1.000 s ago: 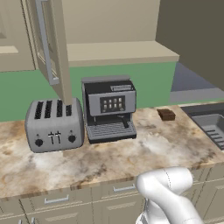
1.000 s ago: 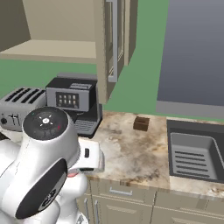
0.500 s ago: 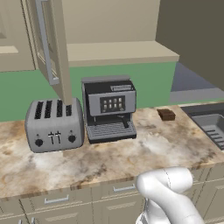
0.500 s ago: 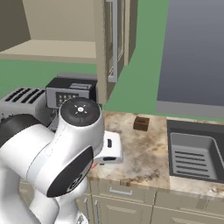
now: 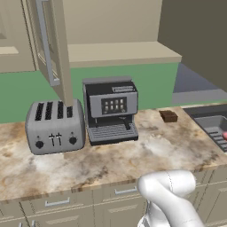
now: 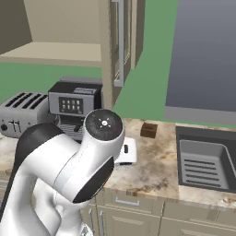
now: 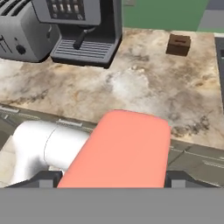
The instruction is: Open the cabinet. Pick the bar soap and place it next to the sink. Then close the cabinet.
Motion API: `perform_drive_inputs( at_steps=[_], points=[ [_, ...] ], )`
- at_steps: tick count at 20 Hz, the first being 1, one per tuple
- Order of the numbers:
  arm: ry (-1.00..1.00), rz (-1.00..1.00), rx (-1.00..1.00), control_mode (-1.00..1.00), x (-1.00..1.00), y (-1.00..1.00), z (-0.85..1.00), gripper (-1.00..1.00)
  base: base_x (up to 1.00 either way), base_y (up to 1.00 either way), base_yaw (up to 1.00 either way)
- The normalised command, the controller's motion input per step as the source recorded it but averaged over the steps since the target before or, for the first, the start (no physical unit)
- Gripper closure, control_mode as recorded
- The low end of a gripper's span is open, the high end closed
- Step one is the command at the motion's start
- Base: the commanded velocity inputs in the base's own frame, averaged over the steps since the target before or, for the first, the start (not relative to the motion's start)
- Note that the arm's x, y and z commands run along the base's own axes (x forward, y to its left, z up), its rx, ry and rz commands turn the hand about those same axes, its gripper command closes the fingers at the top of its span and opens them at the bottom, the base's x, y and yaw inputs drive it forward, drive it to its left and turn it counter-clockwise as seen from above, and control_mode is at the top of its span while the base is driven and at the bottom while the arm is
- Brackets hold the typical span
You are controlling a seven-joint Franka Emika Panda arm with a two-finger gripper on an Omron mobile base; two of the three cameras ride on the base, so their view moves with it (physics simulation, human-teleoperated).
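We've got the bar soap (image 7: 124, 151) sitting between the two dark fingertips (image 7: 46, 178) of the gripper (image 7: 111, 177), seen close up in the hand view, so the jaws are spread wide and clamped across it, gripping the soap by its long sides. It hangs over the near edge of the marble counter (image 7: 144, 92), above the drawer fronts, w/ the toaster (image 7: 19, 30) and coffee machine (image 7: 83, 30) far left and the small brown block (image 7: 178, 44) far right.

The cabinet (image 5: 53, 48) door stands open above the toaster; the shelf inside looks bare. The sink (image 6: 205, 163) is at the right end of the counter, well apart from the toaster.

Handling, as we judge it: soap looks light, stiff, smooth, prob. slippery, w/ rounded corners that give the pads little to bite on. Best hold is flat pads on the two long flat edges, near the middle, so it can't pivot. Not fragile, but a hard squeeze could shoot it out. Set it down low on the counter strip just left of the sink rim, release gently; cabinet door left to shut after.
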Motion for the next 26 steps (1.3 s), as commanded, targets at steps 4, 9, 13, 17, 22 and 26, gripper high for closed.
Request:
perform_drive_inputs(
  at_steps=[4, 9, 13, 17, 22, 26],
  points=[
    [-0.11, 0.0, 0.03, -1.0, 0.38, -0.1, -0.06, 1.0, 0.0, 0.0, 0.0],
    [-0.03, 0.0, 0.0, -1.0, 0.51, -0.02, -0.12, 1.0, 0.0, 0.0, 0.0],
    [0.0, 0.0, 0.0, -1.0, 0.38, -0.25, -0.33, 1.0, 0.0, 0.0, 0.0],
    [0.0, 0.0, 0.0, -1.0, 0.24, -0.34, -0.3, 1.0, 0.0, 0.0, 0.0],
    [0.0, 0.0, 0.0, -1.0, 0.37, -0.16, -0.21, 1.0, 0.0, 0.0, 0.0],
    [0.0, 0.0, 0.0, -1.0, 0.52, -0.25, -0.31, 1.0, 0.0, 0.0, 0.0]
  ],
)
